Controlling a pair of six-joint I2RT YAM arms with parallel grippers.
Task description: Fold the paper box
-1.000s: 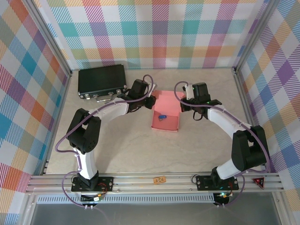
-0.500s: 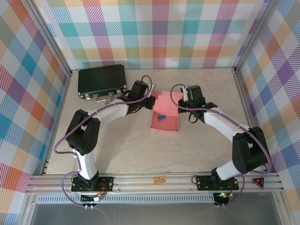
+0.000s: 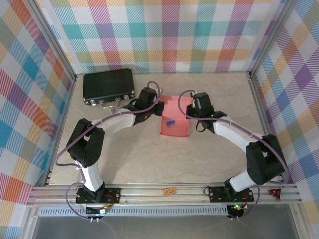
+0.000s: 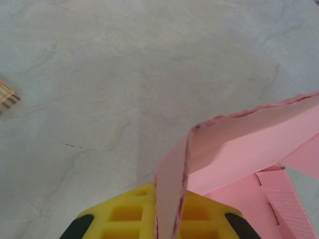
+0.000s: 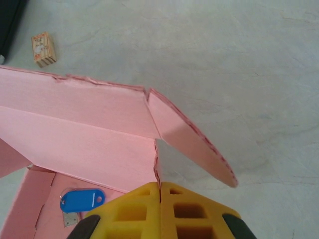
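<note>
The salmon-pink paper box (image 3: 175,125) lies mid-table, partly folded, with its side walls lifted. A blue key tag (image 3: 171,122) rests inside it. My left gripper (image 3: 158,107) is at the box's left side, its yellow fingers (image 4: 127,219) shut on a thin upright edge of pink card (image 4: 172,199). On the right side my right gripper (image 3: 192,111) is shut on the box wall (image 5: 99,149); the card edge is pinched between its yellow fingers (image 5: 194,214). A loose corner flap (image 5: 192,144) sticks out to the right. The blue tag (image 5: 82,199) also shows in the right wrist view.
A black hard case (image 3: 108,85) sits at the back left, close behind the left arm. A tiny tan block (image 5: 43,49) lies on the table beyond the box, also glimpsed at the left wrist view's left edge (image 4: 7,97). Checked walls enclose the table.
My right gripper has moved only slightly, still on the box's right wall, and the box looks about as wide as before from above. The left gripper has shifted slightly, still on its edge.
</note>
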